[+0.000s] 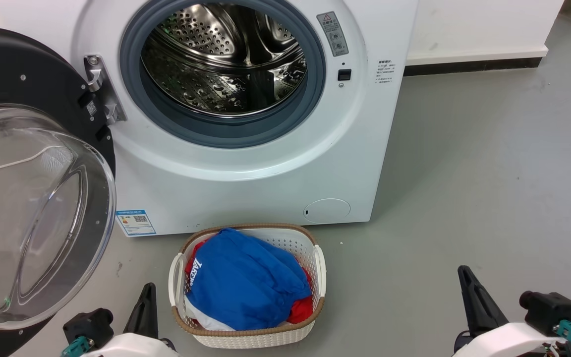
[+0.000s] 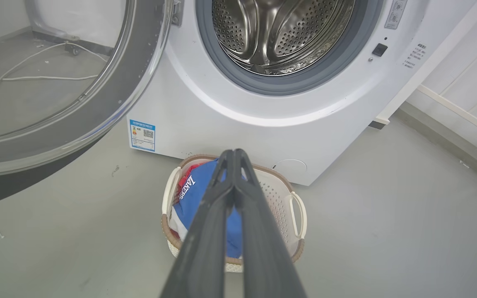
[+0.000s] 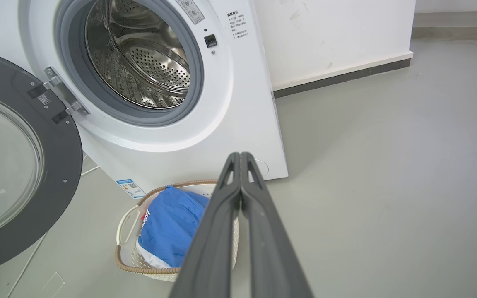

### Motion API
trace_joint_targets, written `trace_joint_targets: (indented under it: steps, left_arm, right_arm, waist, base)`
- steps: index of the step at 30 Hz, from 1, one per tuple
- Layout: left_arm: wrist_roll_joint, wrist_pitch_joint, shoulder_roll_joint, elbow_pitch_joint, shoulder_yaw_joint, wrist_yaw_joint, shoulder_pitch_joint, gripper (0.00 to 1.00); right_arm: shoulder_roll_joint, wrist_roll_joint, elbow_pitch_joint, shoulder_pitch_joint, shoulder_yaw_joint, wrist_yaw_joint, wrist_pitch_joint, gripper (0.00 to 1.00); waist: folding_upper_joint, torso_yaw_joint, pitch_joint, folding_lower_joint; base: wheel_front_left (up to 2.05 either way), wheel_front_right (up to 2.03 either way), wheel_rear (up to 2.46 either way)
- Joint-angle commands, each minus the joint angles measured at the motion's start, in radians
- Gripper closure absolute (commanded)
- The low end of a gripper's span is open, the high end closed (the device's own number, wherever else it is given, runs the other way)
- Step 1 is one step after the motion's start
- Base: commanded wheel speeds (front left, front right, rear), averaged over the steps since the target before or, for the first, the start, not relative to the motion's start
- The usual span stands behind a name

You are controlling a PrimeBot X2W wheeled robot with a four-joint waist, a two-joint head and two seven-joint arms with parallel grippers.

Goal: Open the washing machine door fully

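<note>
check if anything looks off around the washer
Nothing damaged or spilled. The washing machine door hangs wide open on its hinge, the drum looks empty, and the laundry basket sits upright with clothes inside. Only a loose white cable trails on the floor behind the door.

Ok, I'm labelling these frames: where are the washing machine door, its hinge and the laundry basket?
washing machine door (image 1: 32, 208): head view, on the clear glass bowl.
hinge (image 1: 103, 89): head view, on the metal plate.
laundry basket (image 1: 251, 339): head view, on the white front wall.
</note>
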State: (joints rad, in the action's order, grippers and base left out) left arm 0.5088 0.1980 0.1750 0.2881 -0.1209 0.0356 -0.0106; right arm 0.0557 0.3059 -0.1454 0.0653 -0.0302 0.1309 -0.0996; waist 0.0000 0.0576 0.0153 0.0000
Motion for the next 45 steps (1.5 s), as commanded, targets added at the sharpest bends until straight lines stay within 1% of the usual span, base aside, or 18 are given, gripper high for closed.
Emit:
trace_joint_targets:
  steps: [1,6,7,14,15,16,34,45]
  left_arm:
    - [0.037,-0.008,-0.001,-0.018,0.013,-0.008,0.032,1.00]
    - [0.114,-0.029,-0.010,-0.021,0.029,-0.019,0.038,1.00]
    - [0.159,-0.042,-0.015,-0.022,0.037,-0.026,0.041,1.00]
    - [0.256,-0.069,-0.026,-0.026,0.058,-0.040,0.051,1.00]
    - [0.295,-0.080,-0.031,-0.027,0.066,-0.046,0.055,1.00]
    - [0.308,-0.084,-0.033,-0.027,0.068,-0.048,0.056,1.00]
    - [0.518,-0.144,-0.057,-0.032,0.114,-0.081,0.075,1.00]
    - [0.619,-0.174,-0.069,-0.035,0.135,-0.096,0.085,1.00]
  right_arm:
    - [0.008,0.049,0.010,-0.033,0.003,0.000,0.004,1.00]
    - [0.012,0.146,0.002,-0.045,0.007,0.000,0.014,1.00]
    - [0.014,0.201,-0.002,-0.051,0.009,0.000,0.020,1.00]
    - [0.018,0.322,-0.012,-0.064,0.016,0.000,0.034,1.00]
    - [0.019,0.369,-0.016,-0.069,0.018,0.000,0.039,1.00]
    - [0.020,0.386,-0.017,-0.071,0.019,0.000,0.041,1.00]
    - [0.025,0.641,-0.036,-0.101,0.038,0.000,0.074,1.00]
    - [0.026,0.762,-0.047,-0.114,0.048,0.000,0.092,1.00]
  waist:
    - [0.0000,-0.001,0.000,0.0000]
    - [0.0000,-0.003,-0.001,0.0000]
    - [0.0000,-0.005,-0.002,0.0000]
    - [0.0000,-0.008,-0.003,0.0000]
    - [0.0000,-0.010,-0.003,0.0000]
    - [0.0000,-0.010,-0.003,0.0000]
    - [0.0000,-0.019,-0.006,0.0000]
    - [0.0000,-0.024,-0.008,0.0000]
  base:
    - [0.00,0.00,0.00]
    - [0.00,0.00,0.00]
    - [0.00,0.00,0.00]
    - [0.00,0.00,0.00]
    - [0.00,0.00,0.00]
    - [0.00,0.00,0.00]
    - [0.00,0.00,0.00]
    - [0.00,0.00,0.00]
